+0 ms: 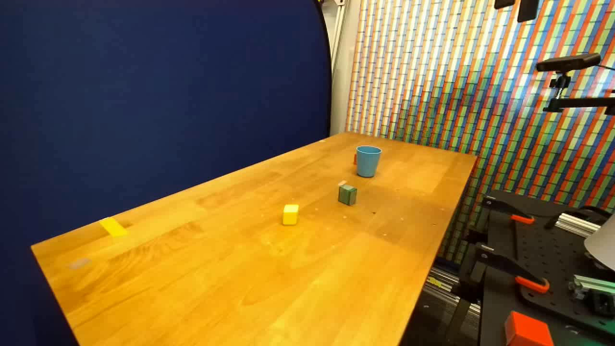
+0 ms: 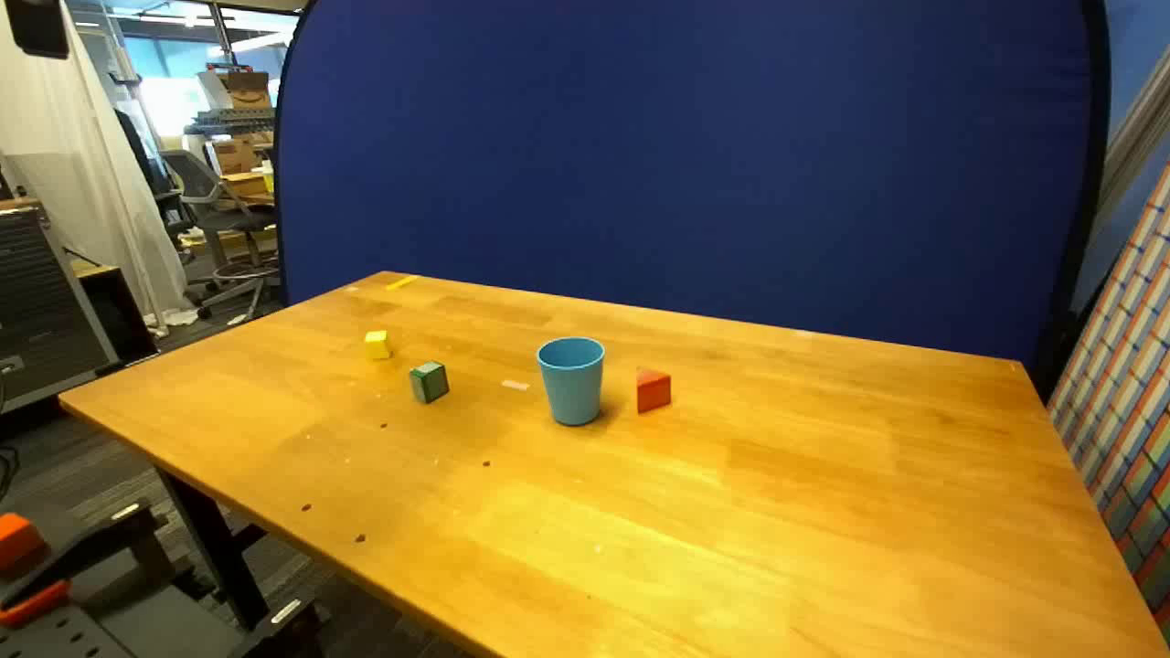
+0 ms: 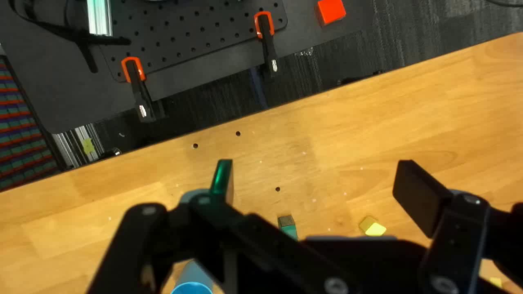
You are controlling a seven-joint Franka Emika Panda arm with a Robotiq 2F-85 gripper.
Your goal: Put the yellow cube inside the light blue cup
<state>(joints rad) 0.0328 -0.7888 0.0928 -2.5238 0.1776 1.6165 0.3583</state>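
The yellow cube (image 1: 290, 215) sits on the wooden table in both exterior views (image 2: 377, 345). The light blue cup (image 1: 368, 162) stands upright on the table, apart from the cube, and shows in both exterior views (image 2: 573, 384). My gripper (image 3: 316, 175) is open and empty, high above the table. In the wrist view the cube (image 3: 373, 227) lies below the hand, partly cut off by its dark body. The cup (image 3: 192, 281) shows at the bottom edge there, mostly hidden by a finger. Dark tips at the top edge of an exterior view (image 1: 527, 9) look like my fingers.
A dark green cube (image 2: 429, 382) stands between the yellow cube and the cup. A red block (image 2: 654, 391) is close beside the cup. A flat yellow patch (image 1: 114, 227) lies at the table's edge. Orange clamps (image 3: 265, 30) and a red-orange block (image 3: 331, 11) are on the black base.
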